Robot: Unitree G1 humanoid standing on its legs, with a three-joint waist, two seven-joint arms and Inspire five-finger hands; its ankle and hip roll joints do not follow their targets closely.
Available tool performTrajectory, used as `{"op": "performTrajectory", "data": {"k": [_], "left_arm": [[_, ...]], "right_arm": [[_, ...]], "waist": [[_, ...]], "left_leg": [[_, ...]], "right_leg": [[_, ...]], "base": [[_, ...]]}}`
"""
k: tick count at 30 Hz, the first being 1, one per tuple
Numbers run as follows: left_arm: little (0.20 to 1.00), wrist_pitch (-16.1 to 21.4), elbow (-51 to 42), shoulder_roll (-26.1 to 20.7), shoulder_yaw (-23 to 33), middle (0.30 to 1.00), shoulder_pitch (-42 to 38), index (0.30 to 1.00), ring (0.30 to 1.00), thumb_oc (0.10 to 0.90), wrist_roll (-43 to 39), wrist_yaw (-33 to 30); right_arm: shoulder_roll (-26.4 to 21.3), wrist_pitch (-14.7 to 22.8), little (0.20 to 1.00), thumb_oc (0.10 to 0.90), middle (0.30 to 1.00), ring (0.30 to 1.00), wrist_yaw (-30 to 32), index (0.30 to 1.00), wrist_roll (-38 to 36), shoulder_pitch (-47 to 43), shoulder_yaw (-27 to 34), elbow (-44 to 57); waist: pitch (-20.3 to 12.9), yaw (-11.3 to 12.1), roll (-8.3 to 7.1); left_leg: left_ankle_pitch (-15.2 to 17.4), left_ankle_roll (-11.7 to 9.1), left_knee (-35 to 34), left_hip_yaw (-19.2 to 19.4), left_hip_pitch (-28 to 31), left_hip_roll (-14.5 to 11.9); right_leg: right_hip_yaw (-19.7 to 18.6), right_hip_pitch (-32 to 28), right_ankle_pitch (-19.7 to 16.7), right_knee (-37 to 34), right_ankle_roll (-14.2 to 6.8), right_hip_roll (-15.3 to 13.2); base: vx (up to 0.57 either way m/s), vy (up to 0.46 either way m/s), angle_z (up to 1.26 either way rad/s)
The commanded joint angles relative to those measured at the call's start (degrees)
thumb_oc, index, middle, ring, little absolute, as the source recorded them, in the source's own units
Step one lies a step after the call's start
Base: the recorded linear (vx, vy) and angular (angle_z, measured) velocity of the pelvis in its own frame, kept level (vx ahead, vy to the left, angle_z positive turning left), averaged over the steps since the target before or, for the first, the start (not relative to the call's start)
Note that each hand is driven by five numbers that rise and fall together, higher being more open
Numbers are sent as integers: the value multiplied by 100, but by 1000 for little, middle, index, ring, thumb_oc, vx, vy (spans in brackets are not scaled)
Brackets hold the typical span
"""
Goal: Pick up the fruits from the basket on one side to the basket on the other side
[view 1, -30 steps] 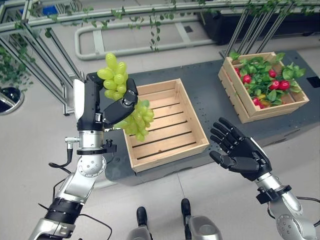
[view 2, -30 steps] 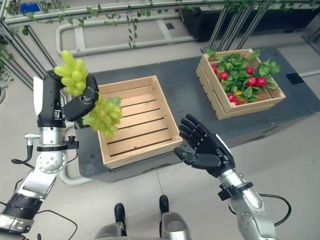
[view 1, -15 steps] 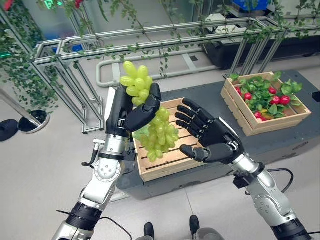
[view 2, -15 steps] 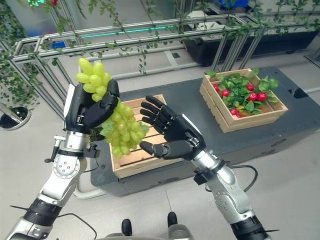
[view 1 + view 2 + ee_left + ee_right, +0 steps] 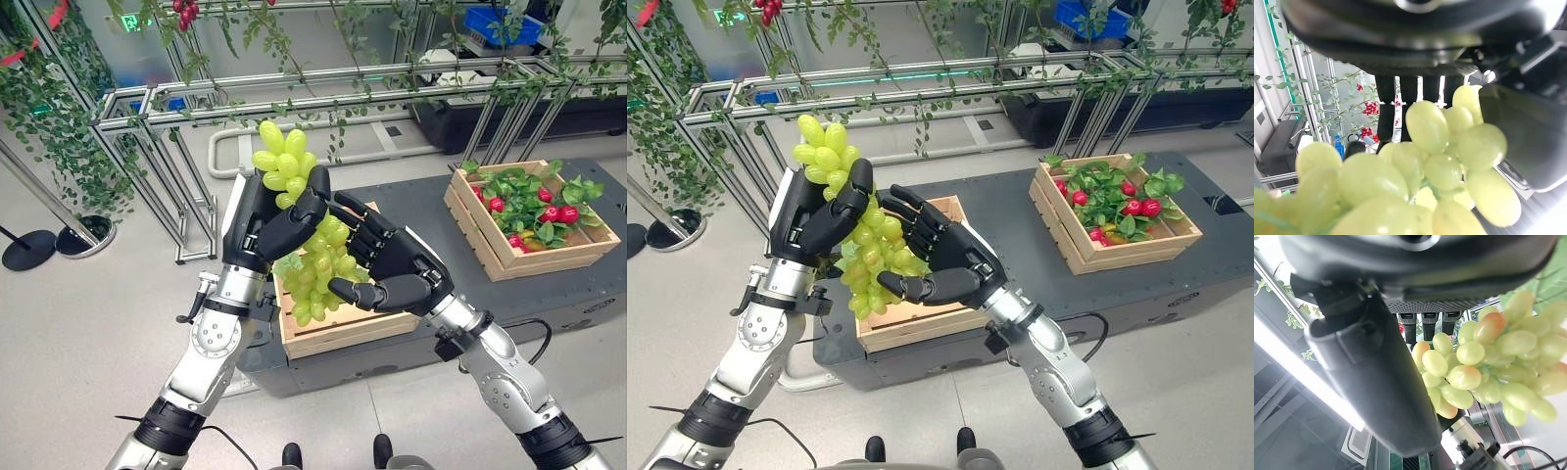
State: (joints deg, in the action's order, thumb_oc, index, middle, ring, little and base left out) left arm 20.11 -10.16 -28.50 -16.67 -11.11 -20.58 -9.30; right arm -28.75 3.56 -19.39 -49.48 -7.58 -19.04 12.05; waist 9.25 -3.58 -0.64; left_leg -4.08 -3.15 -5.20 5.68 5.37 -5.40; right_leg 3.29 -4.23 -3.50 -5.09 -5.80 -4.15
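Above grey platform (image 5: 588,289), right hand (image 5: 397,277), fingers spread, has closed in to cup grapes (image 5: 318,269) gripped by left hand (image 5: 269,215): handover toward far crate (image 5: 490,240) likely.

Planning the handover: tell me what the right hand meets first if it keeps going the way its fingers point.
Most likely the grapes: the open right hand points toward the bunch held in the left hand, with nothing visible between them. Depth is unclear; its fingers may already touch them.

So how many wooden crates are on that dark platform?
2. One crate sits near the robot, mostly hidden behind the green grapes held up by its left hand; the leafy crate of red fruit sits farther right.
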Motion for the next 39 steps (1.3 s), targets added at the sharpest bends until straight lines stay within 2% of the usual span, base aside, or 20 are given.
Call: {"op": "performTrajectory", "data": {"k": [1, 6, 11, 14, 15, 16, 17, 26, 30, 31, 35, 38, 39], "left_arm": [[300, 598, -324, 150, -189, 300, -827, 300, 300, 400, -142, -1], [300, 720, -387, 257, -157, 300, -814, 300, 300, 400, -301, 170], [300, 608, -558, 313, -244, 300, -782, 300, 300, 400, -580, 362], [300, 633, -556, 321, -342, 300, -764, 300, 300, 400, -667, 481], [300, 660, -577, 323, -410, 300, -729, 300, 300, 400, -739, 548], [300, 660, -577, 323, -410, 300, -729, 300, 300, 400, -740, 549], [300, 693, -589, 331, -440, 300, -709, 300, 300, 400, -765, 654], [300, 534, -544, 266, -659, 300, -676, 300, 300, 400, -641, 677], [300, 531, -525, 228, -603, 300, -578, 300, 300, 400, -563, 735], [300, 394, -503, 232, -547, 300, -502, 300, 300, 400, -610, 748], [300, 338, -438, 183, -434, 300, -274, 300, 300, 400, -523, 683], [300, 377, -381, 138, -332, 300, -122, 300, 300, 400, -430, 617], [434, 375, -371, 133, -323, 434, -107, 434, 434, 489, -439, 595]], "right_arm": [[174, 99, 900, 800, 900, 900, -19, 900, -94, -455, -319, 97], [210, -202, 900, 800, 900, 900, -33, 900, -71, -388, -401, -78], [285, -337, 900, 800, 900, 900, 14, 900, -9, -295, -563, -284], [271, -385, 625, 616, 625, 625, -52, 625, 27, -268, -610, -335], [266, -458, 509, 540, 509, 509, -46, 509, 35, -262, -632, -353], [266, -459, 458, 505, 458, 458, -46, 458, 35, -261, -632, -353], [226, -485, 300, 400, 300, 300, -43, 300, 142, -259, -672, -399], [237, -323, 300, 400, 300, 300, 13, 300, -93, -286, -745, -522], [305, -256, 300, 400, 300, 300, 102, 300, -137, -172, -678, -582], [363, -235, 300, 400, 300, 300, 224, 300, -140, -85, -629, -582], [403, -156, 300, 400, 300, 300, 314, 300, -113, 178, -495, -541], [404, -84, 300, 400, 300, 300, 328, 300, -100, 317, -370, -579], [403, -65, 300, 400, 300, 300, 341, 300, -104, 331, -355, -589]], "waist": [[-804, 123, -72], [-834, 122, -80], [-862, 129, -88], [-851, 124, -84], [-844, 125, -88], [-845, 125, -88], [-844, 125, -95], [-851, 128, -110], [-844, 127, -108], [-849, 123, -110], [-845, 104, -108], [-838, 90, -112], [-837, 88, -112]], "left_leg": [[502, -17, 20, -32, 90, -54], [497, -28, 20, -37, 88, -69], [492, -30, 20, -55, 63, -70], [483, -26, 20, -54, 53, -81], [474, -30, 20, -55, 44, -87], [474, -30, 20, -55, 44, -87], [483, -31, 20, -45, 49, -92], [484, -20, 20, -84, 57, -92], [472, -14, 20, -84, 40, -102], [470, -12, 20, -91, 26, -107], [451, -15, 20, -87, -6, -131], [421, -25, 20, -81, -48, -159], [418, -26, 20, -80, -52, -163]], "right_leg": [[129, -68, 177, 56, -191, -239], [134, -68, 177, 55, -198, -252], [130, -44, 164, 47, -211, -261], [124, -13, 172, 79, -209, -254], [114, 4, 173, 90, -211, -250], [113, 5, 173, 90, -211, -250], [116, -3, 179, 85, -211, -251], [75, -19, 175, 85, -208, -218], [76, 0, 181, 92, -193, -206], [75, 9, 169, 76, -188, -198], [71, 19, 164, 51, -167, -163], [62, 44, 154, 38, -142, -130], [62, 47, 153, 37, -139, -127]], "base": [[18, 2, 7], [4, 1, 1], [0, 0, 0], [0, 0, 0], [0, 0, 0], [0, 0, 0], [0, 0, 0], [0, 0, 0], [-2, -31, 0], [-5, -66, 0], [-11, -72, -1], [-24, -74, -3], [-39, -105, -2]]}}
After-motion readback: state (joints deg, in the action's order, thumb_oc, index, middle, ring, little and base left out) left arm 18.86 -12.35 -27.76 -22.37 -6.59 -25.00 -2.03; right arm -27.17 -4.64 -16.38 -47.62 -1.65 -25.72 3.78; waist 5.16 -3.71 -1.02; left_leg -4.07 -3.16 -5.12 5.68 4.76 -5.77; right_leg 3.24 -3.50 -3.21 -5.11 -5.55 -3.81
